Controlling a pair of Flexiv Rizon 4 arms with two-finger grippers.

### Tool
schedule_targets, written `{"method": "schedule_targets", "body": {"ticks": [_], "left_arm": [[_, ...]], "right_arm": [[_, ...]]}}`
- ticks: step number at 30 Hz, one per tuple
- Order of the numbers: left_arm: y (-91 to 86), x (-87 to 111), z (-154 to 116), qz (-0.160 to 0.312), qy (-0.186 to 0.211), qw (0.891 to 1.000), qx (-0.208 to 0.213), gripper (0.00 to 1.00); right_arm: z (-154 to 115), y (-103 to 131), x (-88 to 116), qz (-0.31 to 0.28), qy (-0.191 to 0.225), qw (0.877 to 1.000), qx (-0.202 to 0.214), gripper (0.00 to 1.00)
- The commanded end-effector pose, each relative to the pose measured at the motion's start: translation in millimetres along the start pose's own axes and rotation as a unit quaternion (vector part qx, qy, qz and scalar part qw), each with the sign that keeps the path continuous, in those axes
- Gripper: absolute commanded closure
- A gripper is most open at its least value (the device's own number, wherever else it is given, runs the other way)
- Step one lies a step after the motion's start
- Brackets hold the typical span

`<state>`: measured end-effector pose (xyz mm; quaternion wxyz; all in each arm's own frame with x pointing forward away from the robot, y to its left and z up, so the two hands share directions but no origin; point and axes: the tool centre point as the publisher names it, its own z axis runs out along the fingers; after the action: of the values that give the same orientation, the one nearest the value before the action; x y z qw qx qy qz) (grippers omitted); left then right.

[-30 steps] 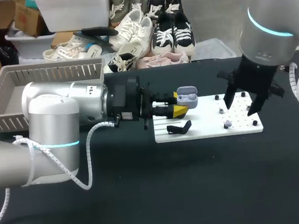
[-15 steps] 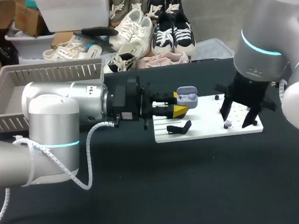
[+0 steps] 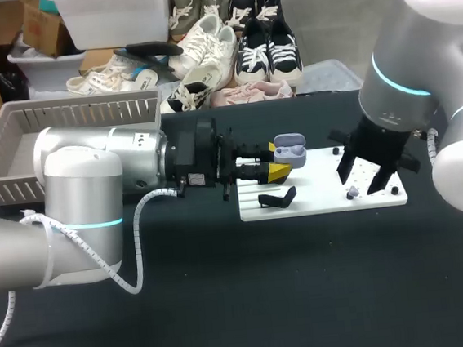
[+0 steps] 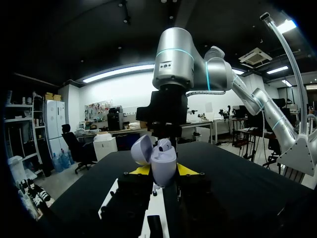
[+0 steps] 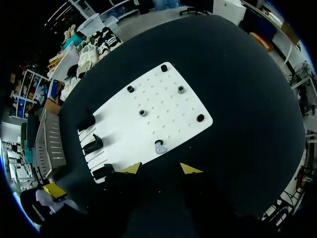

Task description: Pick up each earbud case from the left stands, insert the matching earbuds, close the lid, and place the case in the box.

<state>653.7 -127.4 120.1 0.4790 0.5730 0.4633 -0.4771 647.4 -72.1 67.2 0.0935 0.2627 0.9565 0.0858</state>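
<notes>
Two arms are over the black desk (image 3: 228, 305). The left tool (image 3: 280, 159) grips a lavender earbud case (image 4: 163, 166), lid open, above the slotted end of the white board (image 5: 124, 126). The right tool (image 5: 161, 169) hangs over the pegged end with its fingers apart and holding nothing, and one lavender earbud (image 5: 159, 147) lies just ahead of them.

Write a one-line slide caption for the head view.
Left gripper holds an open lilac earbud case while the right gripper hovers over a lilac earbud on the white board.
</notes>
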Motion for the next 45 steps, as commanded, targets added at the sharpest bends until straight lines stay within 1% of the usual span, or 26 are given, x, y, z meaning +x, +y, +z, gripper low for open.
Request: {"method": "schedule_targets", "body": {"ticks": [1,9,17,26,35,45], "left_arm": [[-0.3,0.5,0.0,0.001,-0.001,1.000,-0.001,1.00],[-0.3,0.5,0.0,0.001,-0.001,1.000,-0.001,1.00],[-0.3,0.5,0.0,0.001,-0.001,1.000,-0.001,1.00],[-0.3,0.5,0.0,0.001,-0.001,1.000,-0.001,1.00],[-0.3,0.5,0.0,0.001,-0.001,1.000,-0.001,1.00],[-0.3,0.5,0.0,0.001,-0.001,1.000,-0.001,1.00]], "right_arm": [[5.7,-1.2,1.5,-0.009,-0.005,1.000,-0.001,0.56],[13.0,2.7,-2.0,-0.027,-0.012,1.000,-0.003,0.54],[21.6,2.7,-10.5,-0.027,-0.014,1.000,-0.007,0.55],[29.5,2.9,-15.7,-0.032,-0.016,0.999,-0.008,0.56],[36.1,-1.5,-16.1,-0.031,-0.011,0.999,-0.007,0.56],[38.4,1.7,-14.2,-0.035,-0.009,0.999,-0.014,0.58]]}}
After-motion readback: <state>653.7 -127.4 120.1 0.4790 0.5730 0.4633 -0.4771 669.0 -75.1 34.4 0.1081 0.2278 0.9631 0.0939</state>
